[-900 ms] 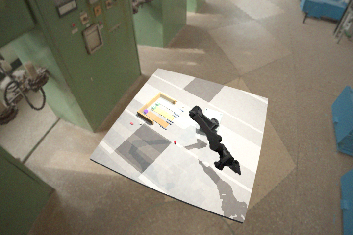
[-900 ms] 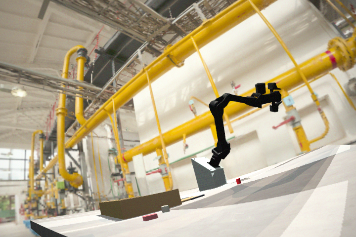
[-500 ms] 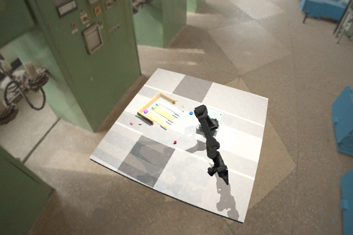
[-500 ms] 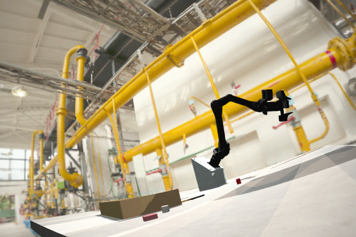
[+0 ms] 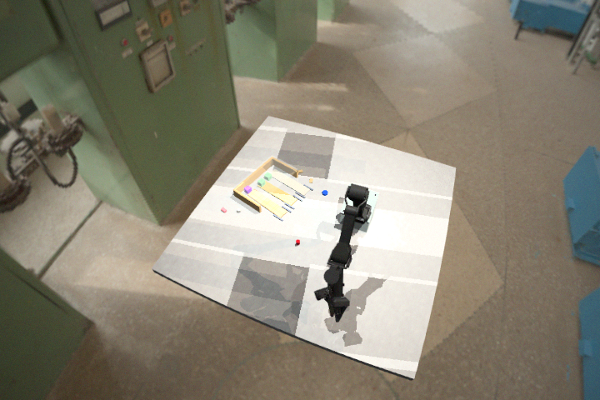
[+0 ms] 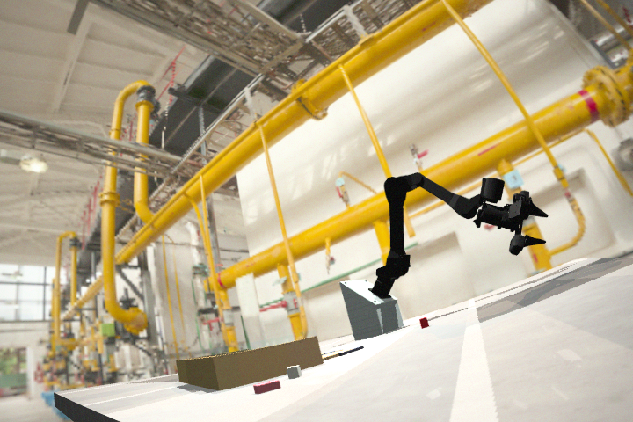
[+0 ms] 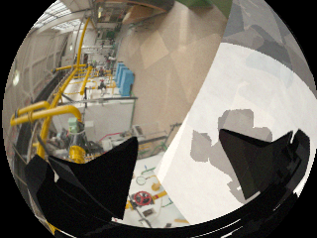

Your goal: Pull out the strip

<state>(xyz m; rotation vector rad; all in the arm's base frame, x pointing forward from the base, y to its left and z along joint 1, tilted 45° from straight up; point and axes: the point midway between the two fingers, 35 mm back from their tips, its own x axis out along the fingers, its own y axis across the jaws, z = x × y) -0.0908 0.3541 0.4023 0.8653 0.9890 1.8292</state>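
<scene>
A tan three-sided frame (image 5: 258, 170) (image 6: 247, 366) lies at the table's far left. Four pale strips (image 5: 279, 192) with blue tips run out of its open side. A purple cube (image 5: 247, 188) and two green cubes (image 5: 260, 182) (image 5: 267, 175) sit on the strips' inner ends. No label can be made out at this size. My gripper (image 5: 337, 315) (image 6: 543, 228) (image 7: 180, 138) is open and empty. It hangs high above the table's near side, far from the frame and strips. The wrist view shows my fingertips, bare table, and the floor and hall beyond its edge.
The arm's base block (image 5: 369, 207) (image 6: 372, 308) stands right of the strips. Small loose pieces lie around: a blue one (image 5: 324, 192), a red one (image 5: 297, 242) (image 6: 423, 322), a pink one (image 5: 223, 209) (image 6: 266, 386), a grey one (image 5: 237, 211) (image 6: 293, 371), an orange one (image 5: 311, 180).
</scene>
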